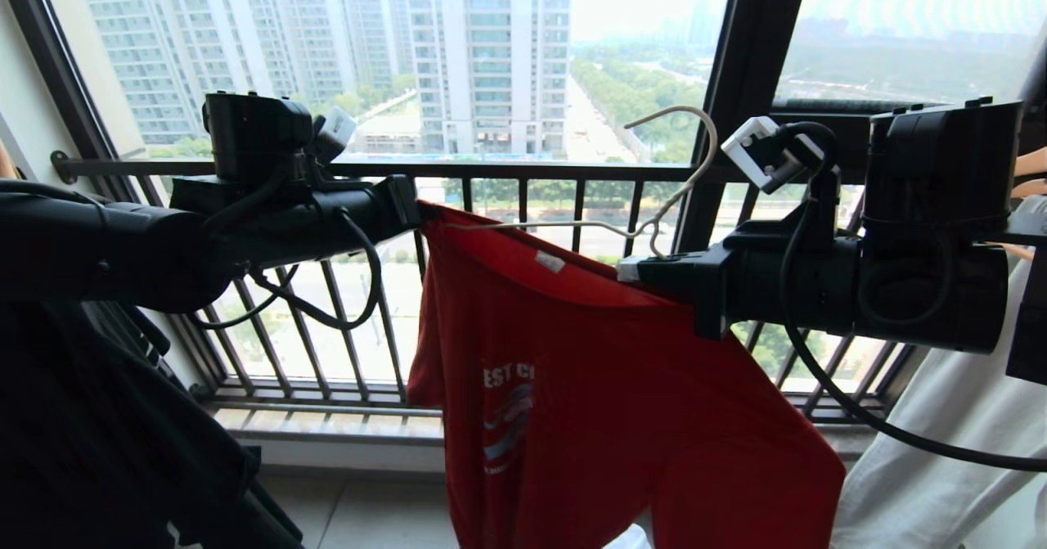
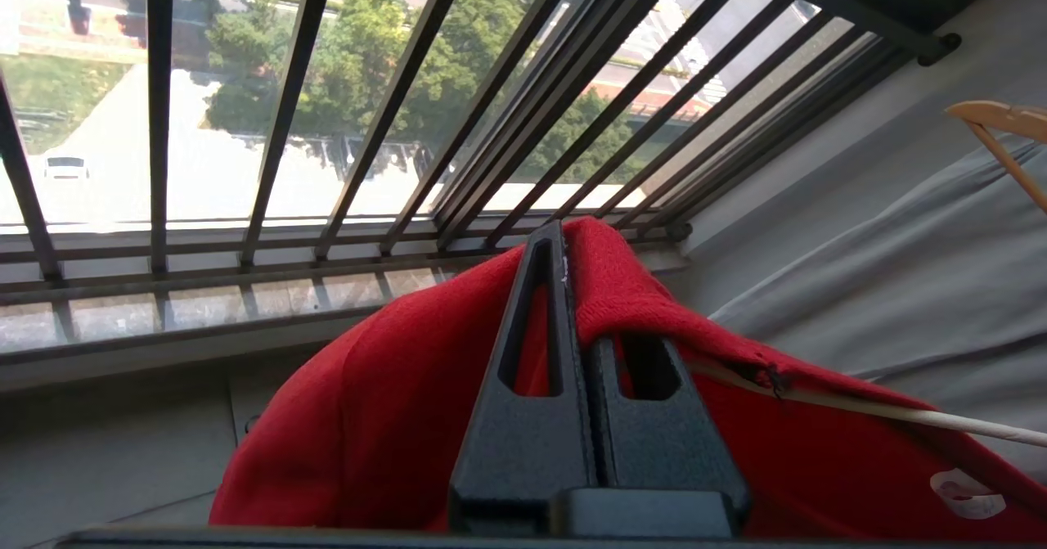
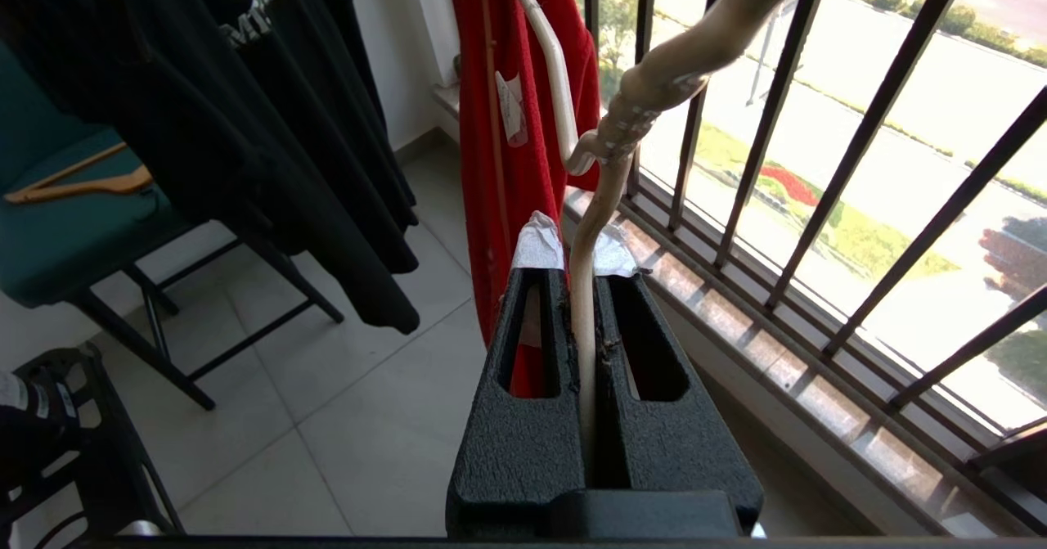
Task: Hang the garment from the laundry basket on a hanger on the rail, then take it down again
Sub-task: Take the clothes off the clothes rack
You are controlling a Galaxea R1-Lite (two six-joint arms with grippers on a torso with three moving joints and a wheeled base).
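Two grippers hold the work in mid-air before the window railing [image 1: 523, 205], with nothing carrying it from below. The right gripper [image 3: 582, 275] has its jaws pressed together on the hanger [image 1: 572, 225], pinching the wire just under the twisted neck, so the hook [image 1: 691, 136] rises free above it. The left gripper [image 2: 572, 287] is pinching the garment [image 1: 589, 385] at a shoulder fold, jaws shut on the red cloth, with the hanger's arm running under the fabric just beside them.

What matters next is the hanger's long axis: it lies roughly level between the two grippers, the left at one end and the right at the neck, while the shirt droops from that line toward the floor. The rail is in none of the views, so presumably the hook must be carried upward, and the right arm, nearer the hook, looks best placed to steer it.
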